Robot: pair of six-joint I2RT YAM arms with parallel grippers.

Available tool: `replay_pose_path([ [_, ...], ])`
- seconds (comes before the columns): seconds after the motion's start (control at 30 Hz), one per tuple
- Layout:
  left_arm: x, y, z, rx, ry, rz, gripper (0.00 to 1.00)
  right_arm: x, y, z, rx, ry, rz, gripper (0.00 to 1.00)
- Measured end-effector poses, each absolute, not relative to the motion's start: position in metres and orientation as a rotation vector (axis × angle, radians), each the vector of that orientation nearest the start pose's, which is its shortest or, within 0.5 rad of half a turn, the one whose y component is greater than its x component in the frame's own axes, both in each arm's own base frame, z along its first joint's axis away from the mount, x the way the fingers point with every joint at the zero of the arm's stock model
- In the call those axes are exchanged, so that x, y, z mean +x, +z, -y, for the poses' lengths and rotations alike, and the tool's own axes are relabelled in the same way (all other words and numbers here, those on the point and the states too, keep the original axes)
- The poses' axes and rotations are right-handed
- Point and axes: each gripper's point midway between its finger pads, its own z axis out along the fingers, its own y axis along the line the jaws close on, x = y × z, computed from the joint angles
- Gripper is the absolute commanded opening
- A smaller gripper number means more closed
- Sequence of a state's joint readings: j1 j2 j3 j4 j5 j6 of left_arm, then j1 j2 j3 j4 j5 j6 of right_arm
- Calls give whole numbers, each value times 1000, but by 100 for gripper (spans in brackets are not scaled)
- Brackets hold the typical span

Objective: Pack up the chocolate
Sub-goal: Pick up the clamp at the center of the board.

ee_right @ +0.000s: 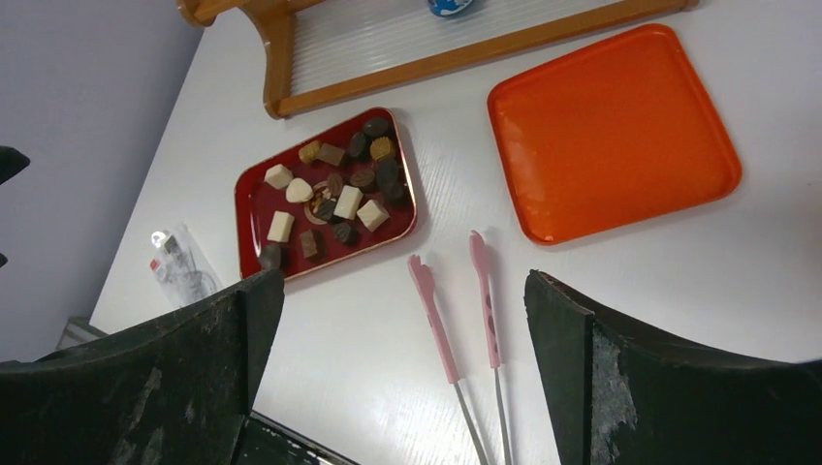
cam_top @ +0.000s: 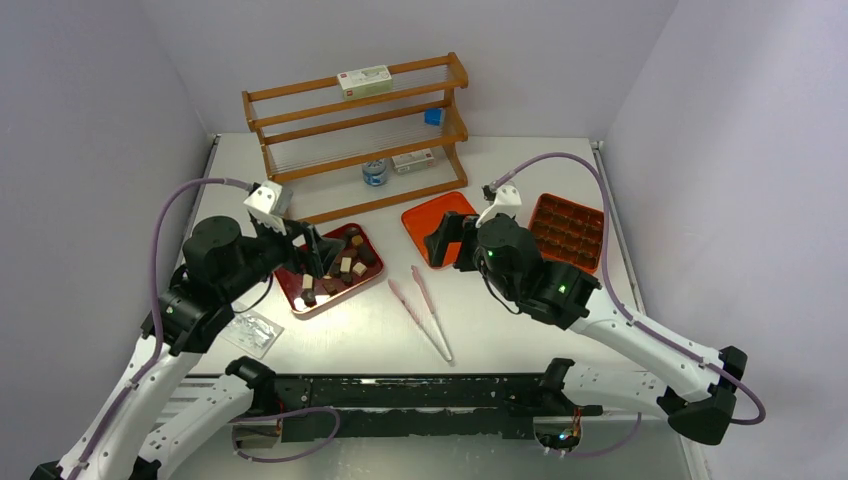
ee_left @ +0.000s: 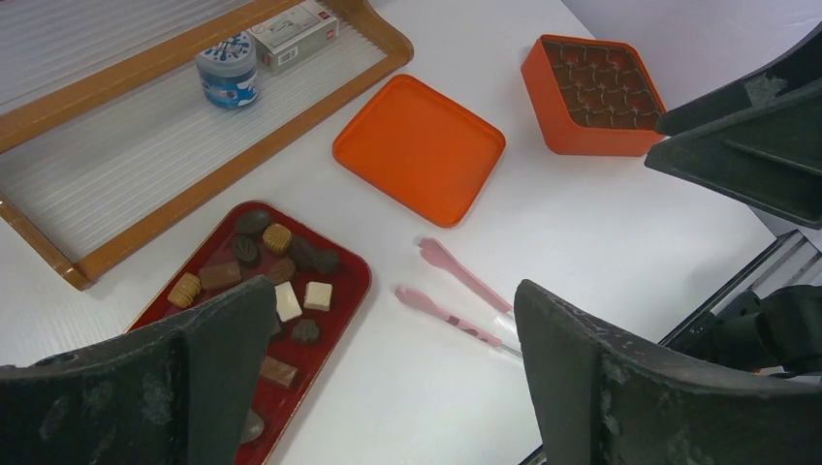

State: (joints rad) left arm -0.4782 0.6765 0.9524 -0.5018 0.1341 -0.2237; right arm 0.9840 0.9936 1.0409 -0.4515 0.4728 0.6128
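Observation:
The chocolate (cam_top: pixel 345 266), several dark, light-brown and cream pieces, lies on a dark red tray (cam_top: pixel 290 285) left of centre. It also shows in the left wrist view (ee_left: pixel 317 295) and the right wrist view (ee_right: pixel 347 201). An orange compartment box (cam_top: pixel 567 230) sits at the right, its flat orange lid (cam_top: pixel 420 218) beside it. Pink tongs (cam_top: pixel 425 310) lie between the trays, untouched. My left gripper (cam_top: pixel 312 252) hovers open and empty above the red tray. My right gripper (cam_top: pixel 445 240) hovers open and empty above the lid's near edge.
A wooden rack (cam_top: pixel 360 130) stands at the back, holding two white boxes, a small blue item and a small jar (cam_top: pixel 374 173). A clear plastic wrapper (cam_top: pixel 250 330) lies at the front left. A black rail (cam_top: pixel 420 390) runs along the near edge.

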Motion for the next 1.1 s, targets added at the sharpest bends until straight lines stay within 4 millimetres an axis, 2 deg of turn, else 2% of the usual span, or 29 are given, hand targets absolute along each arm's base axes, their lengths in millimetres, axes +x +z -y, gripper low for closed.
replay_pose_path([
  [0.3,220,307,151,331,-617,-1812,98,231,277,-234,-2,575,-1988,100],
  [0.5,222,301,147,330,-587,-1822,98,227,268,-247,-36,617,-2025,100],
  [0.6,224,300,144,327,-559,-1820,98,222,248,-261,-105,641,-2084,98],
  [0.7,225,297,138,320,-524,-1821,98,218,217,-272,-173,615,-2173,93],
  [0.8,223,290,133,311,-503,-1820,98,216,190,-278,-232,567,-2251,80],
  [0.93,219,282,127,297,-487,-1815,98,201,156,-282,-353,529,-2320,57],
  [1.1,220,268,118,263,-442,-1824,98,194,128,-283,-432,463,-2374,55],
])
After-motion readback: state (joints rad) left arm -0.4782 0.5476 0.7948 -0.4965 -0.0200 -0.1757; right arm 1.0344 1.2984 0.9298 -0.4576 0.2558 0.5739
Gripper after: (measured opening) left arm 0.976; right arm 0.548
